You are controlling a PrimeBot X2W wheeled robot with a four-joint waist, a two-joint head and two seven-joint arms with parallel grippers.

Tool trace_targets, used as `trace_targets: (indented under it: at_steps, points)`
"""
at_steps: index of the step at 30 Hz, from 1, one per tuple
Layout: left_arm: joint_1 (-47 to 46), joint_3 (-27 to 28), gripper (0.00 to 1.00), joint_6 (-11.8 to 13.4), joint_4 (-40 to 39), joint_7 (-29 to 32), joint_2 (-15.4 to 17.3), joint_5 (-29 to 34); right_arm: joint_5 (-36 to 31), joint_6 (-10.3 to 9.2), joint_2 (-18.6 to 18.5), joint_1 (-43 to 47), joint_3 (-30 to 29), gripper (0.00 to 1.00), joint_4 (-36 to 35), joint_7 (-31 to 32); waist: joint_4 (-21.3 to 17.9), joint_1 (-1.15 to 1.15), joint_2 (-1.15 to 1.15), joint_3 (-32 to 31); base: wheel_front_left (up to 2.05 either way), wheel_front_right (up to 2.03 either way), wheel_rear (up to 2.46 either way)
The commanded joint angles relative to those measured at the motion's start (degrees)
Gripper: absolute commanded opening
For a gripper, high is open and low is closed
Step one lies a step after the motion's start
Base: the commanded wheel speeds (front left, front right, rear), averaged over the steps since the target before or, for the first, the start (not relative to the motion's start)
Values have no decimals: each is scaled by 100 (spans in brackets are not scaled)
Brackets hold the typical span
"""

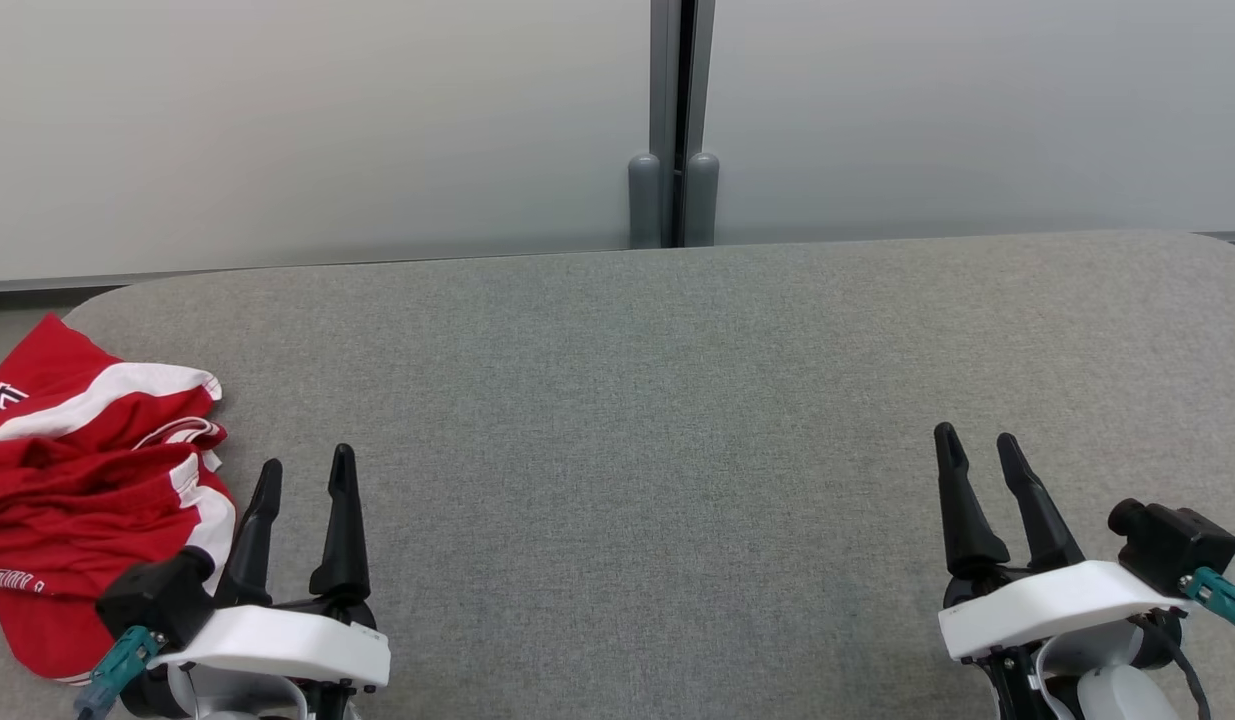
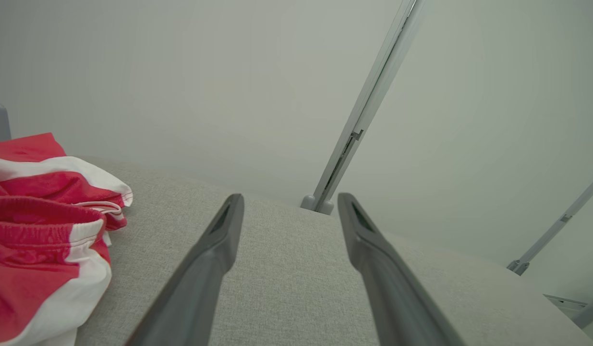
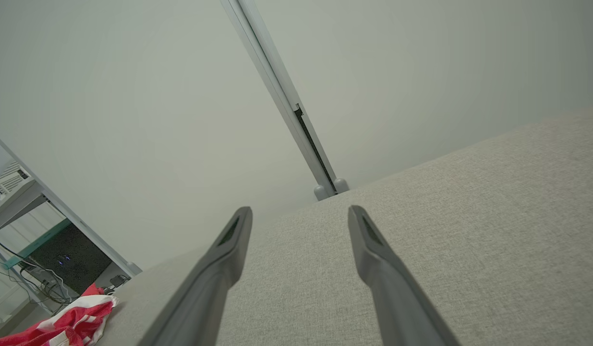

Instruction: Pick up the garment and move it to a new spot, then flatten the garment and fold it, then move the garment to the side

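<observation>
A red garment with white stripes [image 1: 82,480] lies crumpled at the table's left edge, partly hanging over the rim. Its ribbed waistband and white side panel fill the left of the left wrist view [image 2: 42,240], and it appears small at the lower left of the right wrist view [image 3: 73,322]. My left gripper [image 1: 307,470] stands open just right of the garment, apart from it, with nothing between its fingers [image 2: 286,204]. My right gripper [image 1: 977,445] is open over bare cloth near the front right [image 3: 298,214], holding nothing.
The grey fabric table [image 1: 657,400] stretches wide between the two grippers. A pale partition wall with a grey post [image 1: 674,130] runs along the far edge. Shelving and cables [image 3: 32,259] stand beyond the table's left end.
</observation>
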Motion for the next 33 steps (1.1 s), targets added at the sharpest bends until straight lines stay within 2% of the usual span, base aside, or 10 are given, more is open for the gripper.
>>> trace_targets:
  at_steps: [1,33]
  points:
    - [-14,-10,100,14,-71,-43,38,139,-131,31,-56,-83,6,100,-59,-72,2,0,0,-5,0,0,0]
    - [79,-204,100,119,-190,-443,48,1623,-1543,33,-73,-130,238,100,26,-466,39,0,0,-7,0,0,0]
